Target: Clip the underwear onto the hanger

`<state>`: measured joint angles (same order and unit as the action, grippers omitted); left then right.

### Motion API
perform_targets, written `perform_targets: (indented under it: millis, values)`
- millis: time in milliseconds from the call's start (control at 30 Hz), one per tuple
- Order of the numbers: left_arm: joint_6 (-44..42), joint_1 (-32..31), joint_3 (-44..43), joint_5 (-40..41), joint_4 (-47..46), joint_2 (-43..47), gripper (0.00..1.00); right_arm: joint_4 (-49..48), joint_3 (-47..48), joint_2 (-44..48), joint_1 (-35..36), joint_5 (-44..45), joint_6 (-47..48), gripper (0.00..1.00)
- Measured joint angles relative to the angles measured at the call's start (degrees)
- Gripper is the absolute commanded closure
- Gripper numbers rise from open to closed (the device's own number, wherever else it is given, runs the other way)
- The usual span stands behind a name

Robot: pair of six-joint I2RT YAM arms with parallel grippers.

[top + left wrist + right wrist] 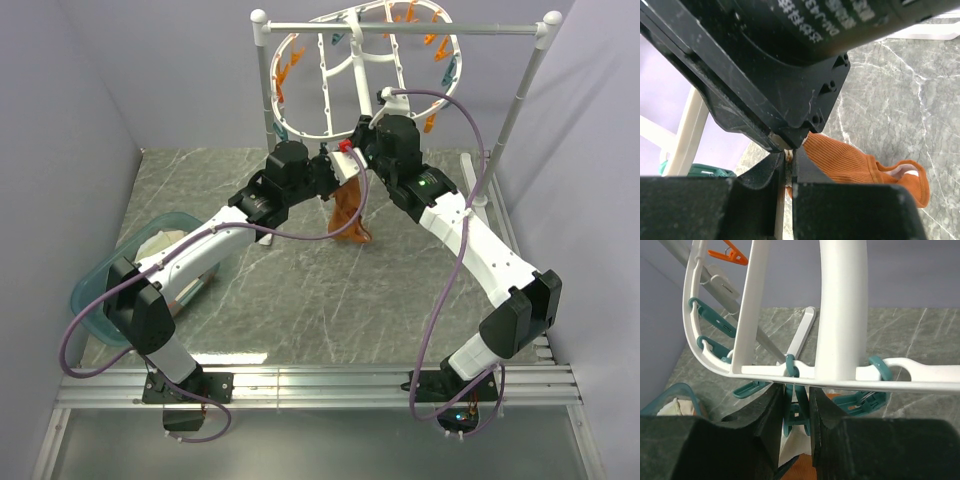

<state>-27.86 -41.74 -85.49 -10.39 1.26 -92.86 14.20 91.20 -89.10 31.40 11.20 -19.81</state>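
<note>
Top view first: this looked like the clipping step itself. The left gripper (327, 172) and right gripper (362, 150) sat close together just under the hanger (330, 70), with the underwear (347, 215) dangling below them over the table (300, 290). The left wrist cam showed its gripper pinching the waistband edge. The right wrist cam had its gripper squeezing a teal clothespin (796, 416) under the rim. Next, I'd guess, the fabric needs feeding into that peg. Off to that gripper's left, a teal bin (662, 395) held pale cloth (671, 407).

Bright, even light, soft faint shadows, wrist views blurred close up, top view sharp
</note>
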Motion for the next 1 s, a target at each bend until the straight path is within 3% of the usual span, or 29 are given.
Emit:
perform_targets:
  millis: [567, 733, 1000]
  values:
    - [-1.27, -0.26, -0.57, 0.22, -0.09, 0.0, 1.0, -0.04, 0.0, 0.0, 0.02, -0.35, 0.2, 1.0]
    - [-1.53, -0.31, -0.57, 0.22, -0.13, 0.0, 1.0, -0.04, 0.0, 0.0, 0.02, -0.76, 0.55, 0.79]
    - [-1.53, -0.33, -0.57, 0.22, -0.07, 0.0, 1.0, -0.04, 0.0, 0.0, 0.0, -1.18, 1.27, 0.64]
